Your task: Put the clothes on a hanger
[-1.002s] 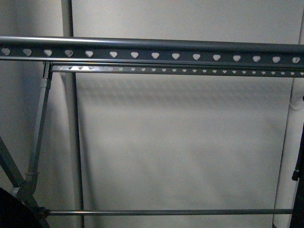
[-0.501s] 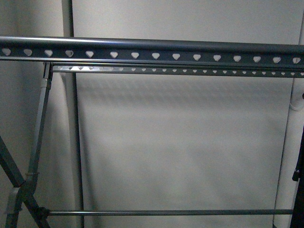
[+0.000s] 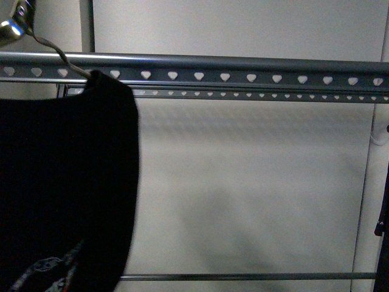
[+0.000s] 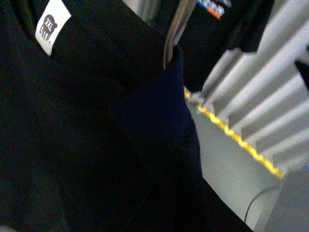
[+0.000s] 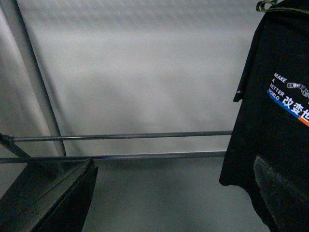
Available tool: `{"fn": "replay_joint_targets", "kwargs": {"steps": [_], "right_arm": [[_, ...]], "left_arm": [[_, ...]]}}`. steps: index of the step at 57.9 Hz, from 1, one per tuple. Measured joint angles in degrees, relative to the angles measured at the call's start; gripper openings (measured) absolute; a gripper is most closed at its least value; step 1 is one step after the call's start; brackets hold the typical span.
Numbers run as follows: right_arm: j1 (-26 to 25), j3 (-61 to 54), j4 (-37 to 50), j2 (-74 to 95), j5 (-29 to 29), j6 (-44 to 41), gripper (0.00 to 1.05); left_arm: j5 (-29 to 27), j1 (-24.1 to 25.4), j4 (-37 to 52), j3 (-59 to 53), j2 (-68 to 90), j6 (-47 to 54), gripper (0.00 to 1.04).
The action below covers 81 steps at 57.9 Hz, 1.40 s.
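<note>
Clothes (image 3: 67, 182), one large black T-shirt, fill the lower left of the front view. They hang in front of the left end of the hanger (image 3: 243, 62), with the shoulder reaching up to its top rail. Behind everything is a plain white wall (image 3: 243, 182) in dim light, with a grey upright pipe (image 3: 87, 24) against it. The hanger's long rail, pierced by heart-shaped holes, crosses the whole picture. A second pierced rail (image 3: 273, 95) lies just behind and below it, and a thin lower bar (image 3: 243, 277) runs near the bottom.

In the right wrist view another black T-shirt (image 5: 275, 121) with a white and blue print hangs at the side. The right gripper (image 5: 174, 166) has its two dark fingers wide apart, with only wall and bars between them. The left gripper shows in no view, so I cannot tell its grip.

A thin wire hook (image 3: 58, 52) rises from the shirt's shoulder across the rail to the picture's corner. The left wrist view is filled by the dark collar, with a white size label (image 4: 52, 25) reading 3XL.

Half a second ago the clothes were out of sight and the rack's left legs stood bare. Now the shirt covers them.
</note>
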Motion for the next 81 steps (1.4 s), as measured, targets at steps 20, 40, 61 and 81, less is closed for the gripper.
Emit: {"fn": "replay_joint_targets", "kwargs": {"steps": [20, 40, 61, 81], "right_arm": [[0.0, 0.0, 0.0, 0.0, 0.0, 0.0, 0.97], [0.0, 0.0, 0.0, 0.0, 0.0, 0.0, 0.97], [-2.3, 0.6, -0.5, 1.6, -7.8, -0.3, 0.97], [-32.0, 28.2, -9.1, 44.8, -71.4, -43.8, 0.97]], "left_arm": [[-3.3, -10.1, 5.2, 8.4, 11.9, 43.6, 0.04], [-8.2, -23.7, 23.6, 5.6, 11.5, 47.5, 0.04], [-8.4, -23.8, 25.1, 5.1, 11.4, 45.9, 0.04], [-9.3, -23.5, 25.1, 5.0, 11.3, 45.8, 0.04]]}}
